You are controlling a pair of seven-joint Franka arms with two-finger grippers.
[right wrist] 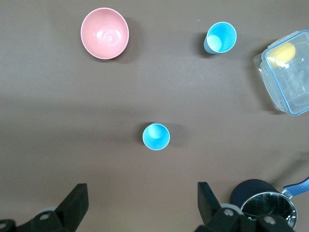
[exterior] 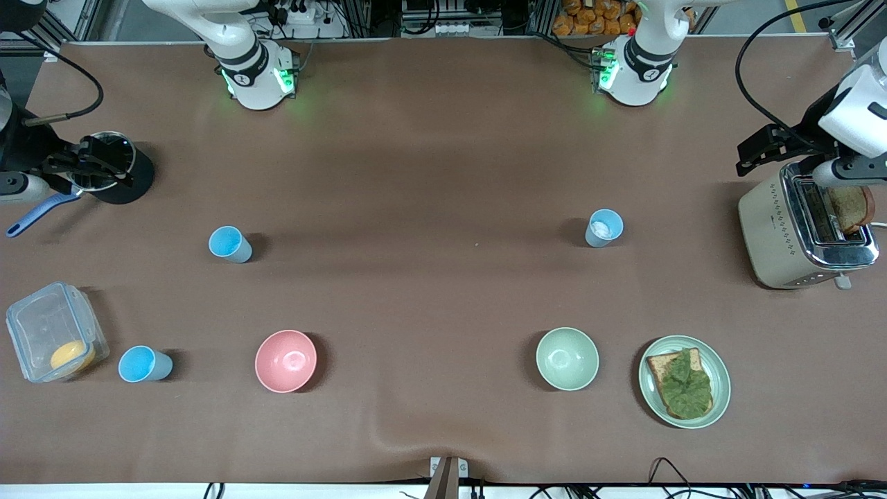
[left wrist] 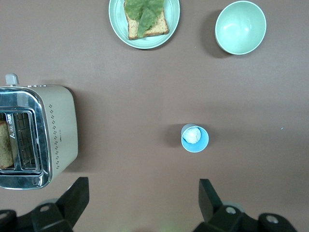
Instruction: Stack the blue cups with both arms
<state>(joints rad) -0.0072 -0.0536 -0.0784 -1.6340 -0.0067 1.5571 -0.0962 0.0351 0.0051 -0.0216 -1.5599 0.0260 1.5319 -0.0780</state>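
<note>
Three blue cups are being shown in the front view: two sky-blue cups [exterior: 229,244] [exterior: 143,364] toward the right arm's end of the worktop [exterior: 429,173], and a paler cup [exterior: 603,228] toward the left arm's end. All the views are showing the grippers. The left gripper [left wrist: 144,199], wide open and empty, is being held over worktop near the paler cup; the right gripper [right wrist: 143,201], likewise open and empty, near one sky-blue cup.
</note>
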